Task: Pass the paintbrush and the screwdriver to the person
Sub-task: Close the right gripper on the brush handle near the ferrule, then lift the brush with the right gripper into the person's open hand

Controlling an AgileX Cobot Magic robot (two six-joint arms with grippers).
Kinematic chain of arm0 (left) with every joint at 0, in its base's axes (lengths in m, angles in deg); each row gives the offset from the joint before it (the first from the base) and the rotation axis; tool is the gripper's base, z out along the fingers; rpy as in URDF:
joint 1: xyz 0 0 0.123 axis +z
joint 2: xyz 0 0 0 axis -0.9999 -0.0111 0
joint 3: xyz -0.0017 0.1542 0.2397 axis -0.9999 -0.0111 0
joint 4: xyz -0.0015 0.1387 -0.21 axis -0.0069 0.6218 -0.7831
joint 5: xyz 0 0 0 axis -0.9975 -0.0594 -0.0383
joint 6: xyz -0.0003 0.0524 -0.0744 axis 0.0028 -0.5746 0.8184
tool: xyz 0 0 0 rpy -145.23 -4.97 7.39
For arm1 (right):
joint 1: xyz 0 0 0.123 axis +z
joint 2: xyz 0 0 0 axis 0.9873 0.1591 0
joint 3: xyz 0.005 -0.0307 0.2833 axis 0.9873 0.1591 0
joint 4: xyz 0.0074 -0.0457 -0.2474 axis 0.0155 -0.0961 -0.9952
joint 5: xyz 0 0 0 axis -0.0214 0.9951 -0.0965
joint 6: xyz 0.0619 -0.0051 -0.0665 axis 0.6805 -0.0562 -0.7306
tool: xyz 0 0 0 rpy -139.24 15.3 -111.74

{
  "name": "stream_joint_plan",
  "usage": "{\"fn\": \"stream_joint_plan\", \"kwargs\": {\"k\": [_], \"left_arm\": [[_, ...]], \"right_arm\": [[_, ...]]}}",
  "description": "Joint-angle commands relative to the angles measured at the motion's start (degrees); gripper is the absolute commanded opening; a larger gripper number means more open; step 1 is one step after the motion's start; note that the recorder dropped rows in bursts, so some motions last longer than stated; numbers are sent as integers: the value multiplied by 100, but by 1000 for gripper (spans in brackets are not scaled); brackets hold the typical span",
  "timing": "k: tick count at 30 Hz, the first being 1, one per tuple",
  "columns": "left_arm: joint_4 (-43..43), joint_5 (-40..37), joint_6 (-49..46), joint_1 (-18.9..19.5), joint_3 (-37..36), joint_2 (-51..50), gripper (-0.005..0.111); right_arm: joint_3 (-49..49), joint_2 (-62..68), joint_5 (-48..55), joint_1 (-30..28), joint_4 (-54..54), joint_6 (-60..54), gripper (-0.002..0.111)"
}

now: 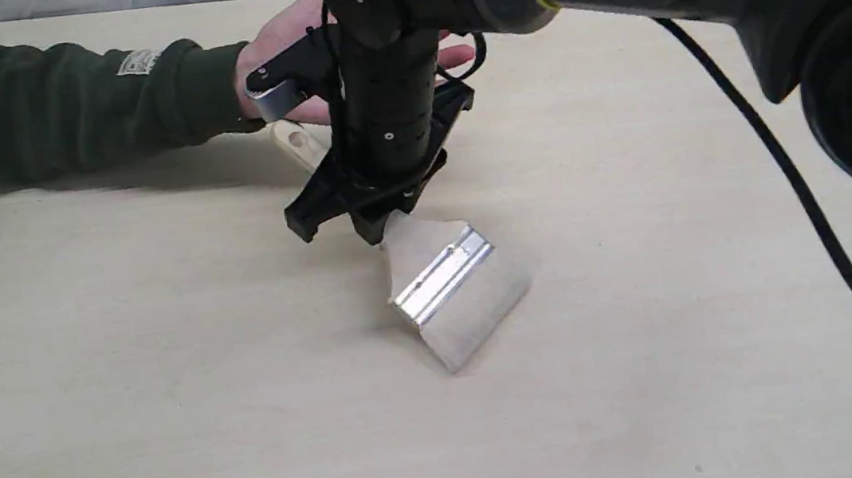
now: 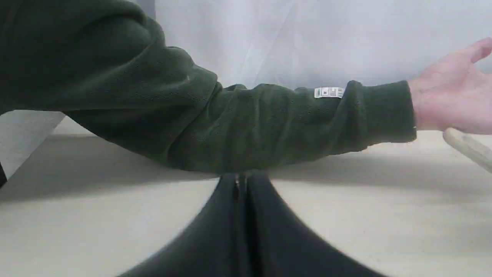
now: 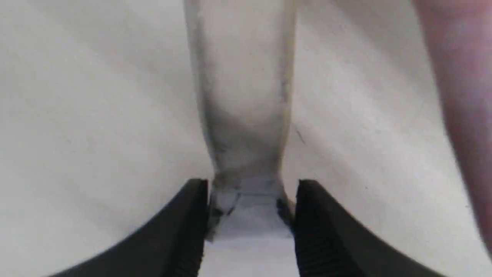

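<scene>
The paintbrush (image 1: 443, 285) lies on the table, bristles toward the camera; its pale handle (image 3: 242, 96) runs back toward the person. My right gripper (image 1: 379, 231) comes down from above with its jaws pressed on both sides of the handle (image 3: 251, 188), just behind the silver ferrule (image 1: 442, 275). The person's open hand (image 1: 287, 42) rests palm up behind the gripper, close to the handle's end (image 2: 467, 146). A dark green sleeve (image 2: 230, 127) stretches across in front of my left gripper (image 2: 241, 181), which is shut with nothing in it. The screwdriver is out of view.
My right arm's black cable (image 1: 788, 174) hangs over the right side of the pale table (image 1: 128, 369). The person's forearm (image 1: 42, 106) lies along the far left of the table. A white curtain (image 2: 307, 38) backs the scene.
</scene>
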Motion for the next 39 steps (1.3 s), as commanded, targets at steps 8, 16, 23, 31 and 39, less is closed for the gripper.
{"fn": "stream_joint_plan", "kwargs": {"k": [8,16,23,31,39], "left_arm": [[-16,69,12,-37,-12,14,0],[-16,69,12,-37,-12,14,0],[-16,69,12,-37,-12,14,0],[-27,37,12,-37,-12,14,0],[-27,56,12,-37,-12,14,0]], "right_arm": [[819,-857,-342,-39,274,-245,4],[949,-1492,-929,-39,160,-153,4],[502,-1495,-1157,-53,-608,355,4],[-385,-1224,-1318,-185,-1005,707,4],[-1373,-327,-991,-474,-1008,775,4]]}}
